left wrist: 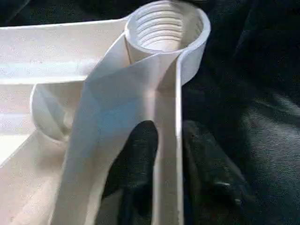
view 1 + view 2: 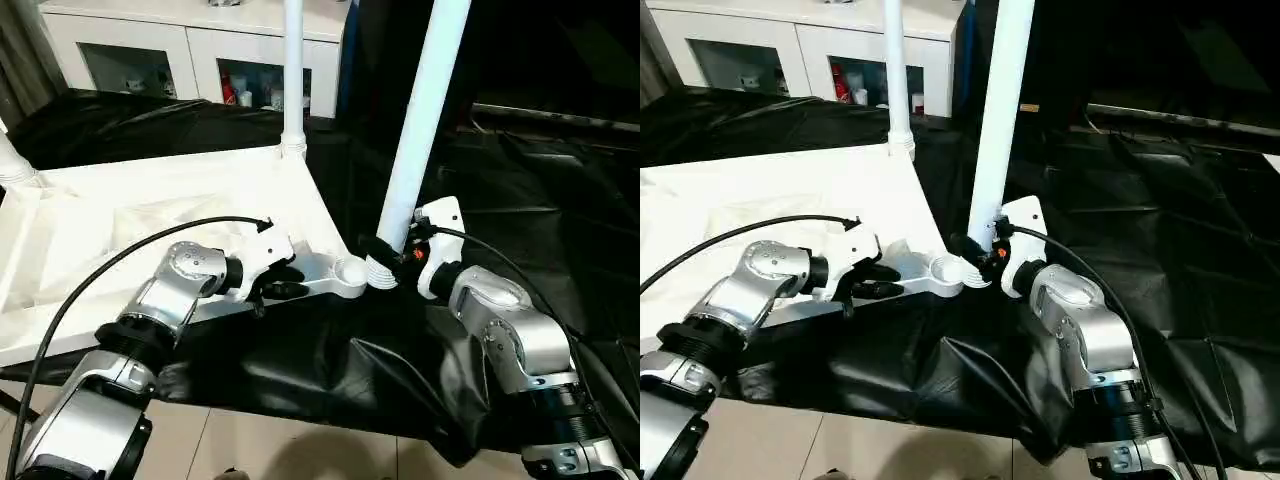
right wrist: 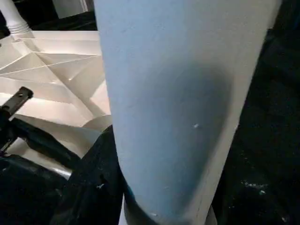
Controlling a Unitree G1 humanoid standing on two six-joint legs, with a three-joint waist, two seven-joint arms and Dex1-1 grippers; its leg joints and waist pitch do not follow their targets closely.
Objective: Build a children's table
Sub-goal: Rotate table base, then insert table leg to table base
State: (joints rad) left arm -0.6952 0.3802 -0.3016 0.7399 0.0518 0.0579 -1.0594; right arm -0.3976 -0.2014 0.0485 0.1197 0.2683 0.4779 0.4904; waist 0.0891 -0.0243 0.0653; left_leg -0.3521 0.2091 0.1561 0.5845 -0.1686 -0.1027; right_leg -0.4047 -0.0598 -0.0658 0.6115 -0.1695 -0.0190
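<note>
I see the white tabletop (image 2: 150, 215) lying underside up on the black-draped table (image 2: 520, 180), one leg (image 2: 292, 70) already upright at its far corner. My left gripper (image 2: 278, 278) clamps the rim beside the near corner socket (image 2: 350, 270); my right gripper (image 2: 395, 250) grasps a loose leg (image 2: 425, 110) just beside that socket. A white cabinet (image 2: 190, 45) stands behind.

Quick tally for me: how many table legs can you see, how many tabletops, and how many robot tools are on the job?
Table legs: 3: one held leg, one upright in the far corner, one at the far left corner.
Tabletops: 1: white top, underside up.
Tools: 2: left tool, right tool.
Total: 6.
</note>
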